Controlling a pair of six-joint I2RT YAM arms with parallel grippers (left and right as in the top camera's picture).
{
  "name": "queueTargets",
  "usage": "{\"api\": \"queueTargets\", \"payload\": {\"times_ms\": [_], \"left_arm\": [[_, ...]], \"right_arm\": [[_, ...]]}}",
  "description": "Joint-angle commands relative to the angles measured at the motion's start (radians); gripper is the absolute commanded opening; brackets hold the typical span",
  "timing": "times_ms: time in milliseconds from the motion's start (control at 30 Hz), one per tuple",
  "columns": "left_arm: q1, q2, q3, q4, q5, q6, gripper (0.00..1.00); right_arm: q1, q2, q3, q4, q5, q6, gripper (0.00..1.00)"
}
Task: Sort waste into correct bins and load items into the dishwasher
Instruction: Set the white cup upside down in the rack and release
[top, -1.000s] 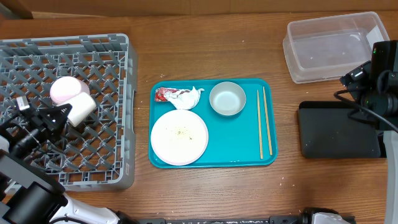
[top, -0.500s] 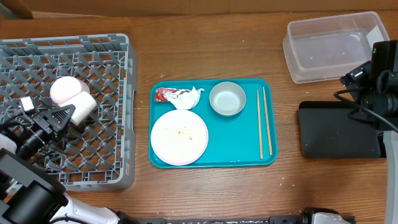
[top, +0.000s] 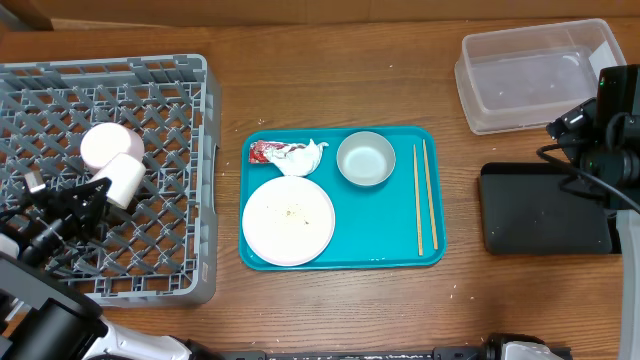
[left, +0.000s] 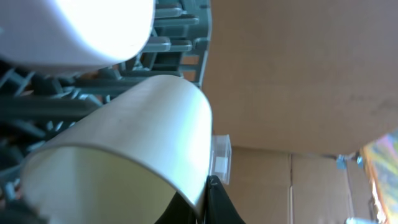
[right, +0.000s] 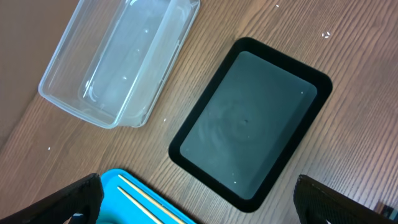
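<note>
Left, in the grey dish rack (top: 207, 180), the left gripper (top: 97, 190) appears pinched shut on the wall of the white cup (top: 122, 178), which lies on its side just beside the pale pink cup. Best practice: seat the cup in the lattice, release only once it rests, then back straight out clear of the pink cup. On the teal tray (top: 390, 220), 1 large plate (top: 288, 220), 1 bowl (top: 366, 160), 2 chopsticks (top: 425, 195), red wrapper (top: 262, 151) and tissue (top: 305, 157) wait. Right, the right gripper (right: 196, 199) hangs wide open, empty, above the black tray (right: 249, 124)
</note>
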Motion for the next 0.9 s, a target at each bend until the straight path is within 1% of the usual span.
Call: {"api": "queueTargets", "payload": {"times_ms": [0,67,133,200,267,400,533,633,800,833,867], "left_arm": [[0.042,0.023,-0.023,0.01,-0.34,-0.106,0.12],[0.048,0.023,-0.023,0.01,-0.382,-0.16,0.21],[0.048,0.023,-0.023,0.01,-0.415,-0.219,0.23],[0.05,0.022,-0.02,0.008,-0.415,-0.264,0.27],[0.056,0.022,-0.012,0.005,-0.413,-0.304,0.27],[0.077,0.022,0.033,-0.043,-0.413,-0.307,0.27],[0.101,0.022,0.135,-0.142,-0.415,-0.307,0.27],[0.118,0.022,0.247,-0.251,-0.422,-0.29,0.27],[0.111,0.022,0.459,-0.441,-0.512,-0.258,0.27],[0.102,0.022,0.492,-0.47,-0.511,-0.237,0.25],[0.09,0.022,0.519,-0.496,-0.51,-0.219,0.2]], "right_arm": [[-0.006,-0.001,0.008,0.002,0.003,0.004,1.0],[-0.006,-0.001,0.008,0.002,0.003,0.004,1.0],[-0.006,-0.001,0.008,0.002,0.003,0.004,1.0],[-0.006,-0.001,0.008,0.002,0.003,0.004,1.0],[-0.006,-0.001,0.008,0.002,0.003,0.004,1.0],[-0.006,-0.001,0.008,0.002,0.003,0.004,1.0],[-0.006,-0.001,0.008,0.002,0.003,0.004,1.0],[-0.006,-0.001,0.008,0.002,0.003,0.004,1.0],[-0.006,-0.001,0.008,0.002,0.003,0.004,1.0],[-0.006,-0.001,0.008,0.002,0.003,0.004,1.0],[-0.006,-0.001,0.008,0.002,0.003,0.004,1.0]]}}
